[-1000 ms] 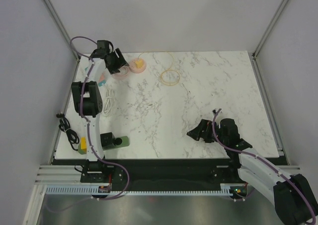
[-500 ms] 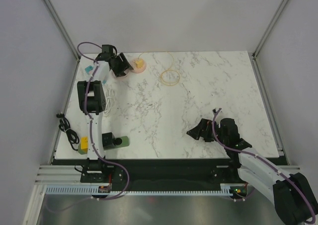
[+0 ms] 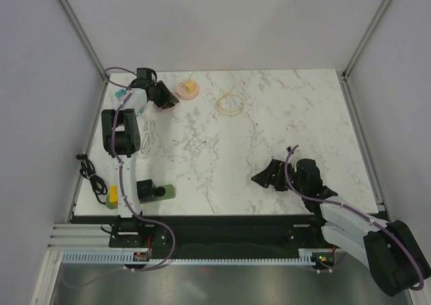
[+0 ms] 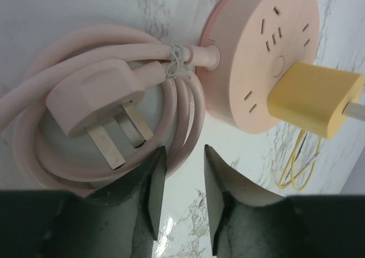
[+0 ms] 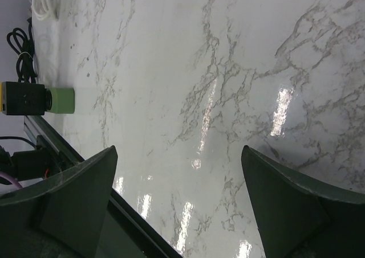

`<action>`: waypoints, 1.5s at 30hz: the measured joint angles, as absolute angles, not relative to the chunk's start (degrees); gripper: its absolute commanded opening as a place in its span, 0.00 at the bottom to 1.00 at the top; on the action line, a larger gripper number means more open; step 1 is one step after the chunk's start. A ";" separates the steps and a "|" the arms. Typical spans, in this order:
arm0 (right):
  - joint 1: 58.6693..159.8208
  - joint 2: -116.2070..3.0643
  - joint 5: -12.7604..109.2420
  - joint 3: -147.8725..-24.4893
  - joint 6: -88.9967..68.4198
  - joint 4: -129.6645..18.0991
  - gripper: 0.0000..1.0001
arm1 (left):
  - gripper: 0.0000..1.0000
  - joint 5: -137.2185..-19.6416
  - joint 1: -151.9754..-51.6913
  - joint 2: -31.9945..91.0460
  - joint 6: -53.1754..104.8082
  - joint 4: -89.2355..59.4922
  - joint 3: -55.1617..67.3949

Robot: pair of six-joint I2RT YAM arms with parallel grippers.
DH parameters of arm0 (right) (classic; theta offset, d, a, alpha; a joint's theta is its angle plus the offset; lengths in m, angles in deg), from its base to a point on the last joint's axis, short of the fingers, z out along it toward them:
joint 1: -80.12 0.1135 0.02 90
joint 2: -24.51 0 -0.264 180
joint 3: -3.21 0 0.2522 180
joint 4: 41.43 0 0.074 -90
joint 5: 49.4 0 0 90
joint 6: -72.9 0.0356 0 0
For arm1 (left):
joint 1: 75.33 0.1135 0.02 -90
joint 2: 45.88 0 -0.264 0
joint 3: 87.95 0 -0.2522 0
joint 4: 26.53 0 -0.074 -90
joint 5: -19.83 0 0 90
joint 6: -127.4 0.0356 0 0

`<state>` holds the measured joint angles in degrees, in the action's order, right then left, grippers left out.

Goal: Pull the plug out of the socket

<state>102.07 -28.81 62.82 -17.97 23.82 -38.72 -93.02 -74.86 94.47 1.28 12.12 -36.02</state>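
Note:
The round pink socket (image 4: 268, 58) lies at the table's far left, also visible from above as the pink socket (image 3: 186, 88). A yellow plug (image 4: 313, 98) sits pushed into its face, with a white lead running off to the right. The socket's own pink cord (image 4: 34, 121) is coiled beside it and ends in a loose three-pin pink plug (image 4: 94, 98). My left gripper (image 4: 182, 150) hovers over the edge of that coil, short of the socket. Its jaws stand a narrow gap apart with the coil's edge between them. My right gripper (image 3: 264, 177) rests wide open at the near right, holding nothing.
A loop of yellow wire (image 3: 230, 104) lies right of the socket. A white cable bundle (image 3: 147, 138) sits by the left arm. A green and black block (image 3: 156, 192) stands near the front left edge, and a black cable (image 3: 91, 174) hangs off the table's left side.
My left gripper has shifted slightly towards the near side over the pink coil and its jaws have narrowed. The right arm has barely moved.

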 measured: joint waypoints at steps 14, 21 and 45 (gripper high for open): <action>102.07 -32.26 63.15 -18.21 24.22 -36.49 0.98 | 0.12 -92.95 -82.03 82.93 0.95 12.25 -17.70; 102.07 -30.10 63.23 -19.63 24.59 -39.64 0.98 | 0.12 -93.59 -90.34 73.88 -2.81 8.86 -2.75; 103.63 -26.08 61.46 -27.89 16.61 -52.16 0.98 | 0.56 -91.12 -119.39 30.00 -11.03 -3.42 33.29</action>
